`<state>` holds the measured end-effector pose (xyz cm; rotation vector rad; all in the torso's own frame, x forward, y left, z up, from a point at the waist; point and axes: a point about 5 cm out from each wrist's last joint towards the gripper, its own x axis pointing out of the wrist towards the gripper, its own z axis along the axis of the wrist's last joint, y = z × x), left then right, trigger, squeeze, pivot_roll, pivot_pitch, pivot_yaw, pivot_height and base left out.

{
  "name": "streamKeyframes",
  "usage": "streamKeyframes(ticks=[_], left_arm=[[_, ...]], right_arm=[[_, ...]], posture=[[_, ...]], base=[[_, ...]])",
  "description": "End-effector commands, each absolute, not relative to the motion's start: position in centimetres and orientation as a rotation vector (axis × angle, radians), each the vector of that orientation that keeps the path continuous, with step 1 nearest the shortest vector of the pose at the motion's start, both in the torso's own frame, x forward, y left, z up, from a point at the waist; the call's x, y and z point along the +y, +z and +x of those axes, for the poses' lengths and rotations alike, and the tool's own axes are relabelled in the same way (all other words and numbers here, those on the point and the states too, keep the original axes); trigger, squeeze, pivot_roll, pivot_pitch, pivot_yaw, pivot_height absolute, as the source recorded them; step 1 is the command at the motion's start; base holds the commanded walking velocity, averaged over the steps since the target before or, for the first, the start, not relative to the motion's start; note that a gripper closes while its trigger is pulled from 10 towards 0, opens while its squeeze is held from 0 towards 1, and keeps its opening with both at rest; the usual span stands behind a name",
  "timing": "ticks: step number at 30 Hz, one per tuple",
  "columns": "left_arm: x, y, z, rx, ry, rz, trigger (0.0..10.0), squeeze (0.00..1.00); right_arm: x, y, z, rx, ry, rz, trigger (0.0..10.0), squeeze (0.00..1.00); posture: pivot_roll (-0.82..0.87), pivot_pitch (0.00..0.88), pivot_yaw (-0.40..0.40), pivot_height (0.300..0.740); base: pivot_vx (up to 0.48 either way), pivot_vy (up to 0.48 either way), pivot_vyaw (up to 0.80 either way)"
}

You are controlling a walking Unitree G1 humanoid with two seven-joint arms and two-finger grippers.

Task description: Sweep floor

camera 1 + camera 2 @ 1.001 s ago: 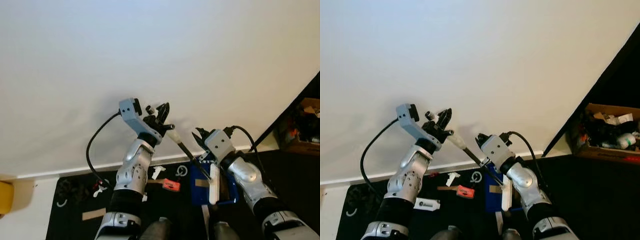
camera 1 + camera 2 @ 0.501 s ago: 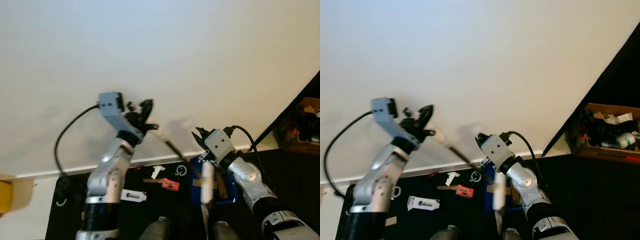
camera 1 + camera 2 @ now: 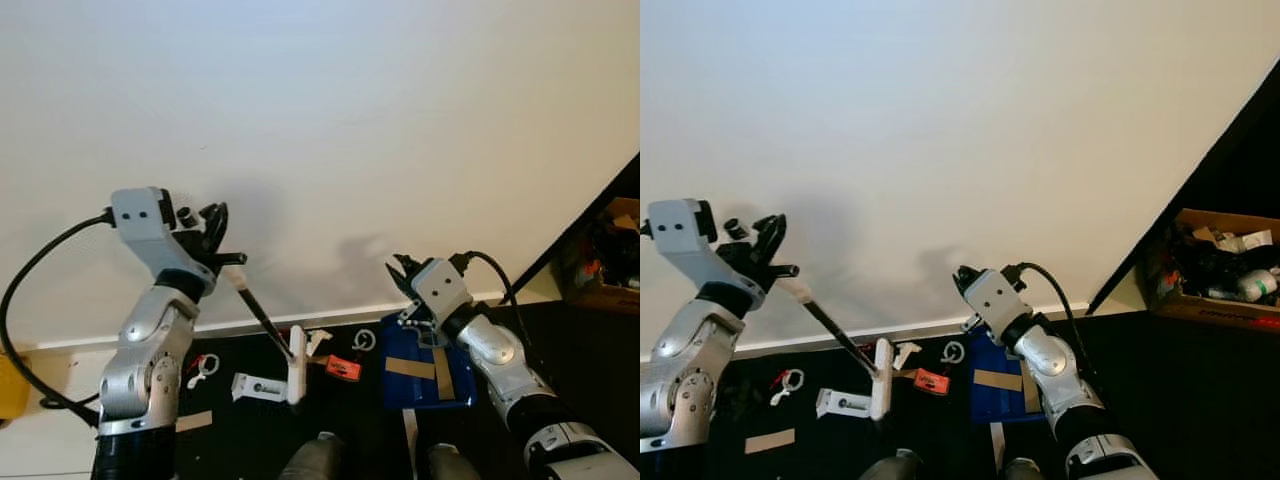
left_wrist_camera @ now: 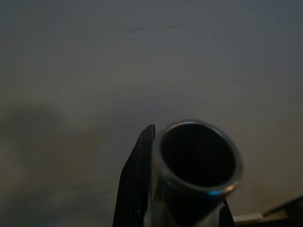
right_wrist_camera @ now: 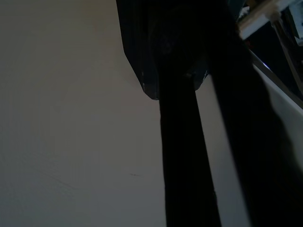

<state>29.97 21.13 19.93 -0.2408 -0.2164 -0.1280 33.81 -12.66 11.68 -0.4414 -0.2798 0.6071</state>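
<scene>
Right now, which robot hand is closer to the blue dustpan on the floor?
The right one. The right gripper is up by the wall just above the blue dustpan. The left gripper is far off to the left, holding the broom handle.

The two eye views were taken from the head, aimed forward and down at a pale wall (image 3: pixel 330 120) that took up most of each frame, with a strip of dark floor (image 3: pixel 1200 390) along the lower edge. Both arms were shared by them, shifted sideways from one eye to the other; a cardboard box (image 3: pixel 1220 265) was seen more fully at the right edge of the right eye view. The left wrist view was set very close behind a tube's open end (image 4: pixel 198 156), facing the wall. The right wrist view was dark, apparently pointed along black fingers (image 5: pixel 184 142) at the wall.
</scene>
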Motion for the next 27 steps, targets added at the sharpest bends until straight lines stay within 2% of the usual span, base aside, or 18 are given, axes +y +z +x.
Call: streamKeyframes(ticks=[1,12,17,27], left_arm=[[22.8,19.7,29.7,-0.239,-0.064,-0.2,10.0,0.0],[25.7,18.5,31.5,-0.239,0.094,-0.119,10.0,0.0],[25.9,17.7,31.9,-0.226,0.106,-0.129,10.0,0.0],[25.2,13.2,33.8,-0.109,0.155,-0.132,10.0,0.0]], right_arm=[[-12.0,10.0,32.9,-0.223,0.637,-0.394,10.0,0.0],[-11.8,9.9,32.7,-0.23,0.654,-0.395,10.0,0.0],[-11.9,9.9,32.7,-0.231,0.656,-0.396,10.0,0.0],[-11.5,10.3,32.8,-0.244,0.664,-0.387,10.0,0.0]], posture=[[0.17,0.379,0.144,0.74],[0.15,0.396,0.136,0.74],[0.15,0.399,0.133,0.74],[0.13,0.46,0.124,0.74]], base=[[0.0,0.0,0.0],[0.0,0.0,0.0],[0.0,0.0,0.0],[0.0,0.0,0.0]])
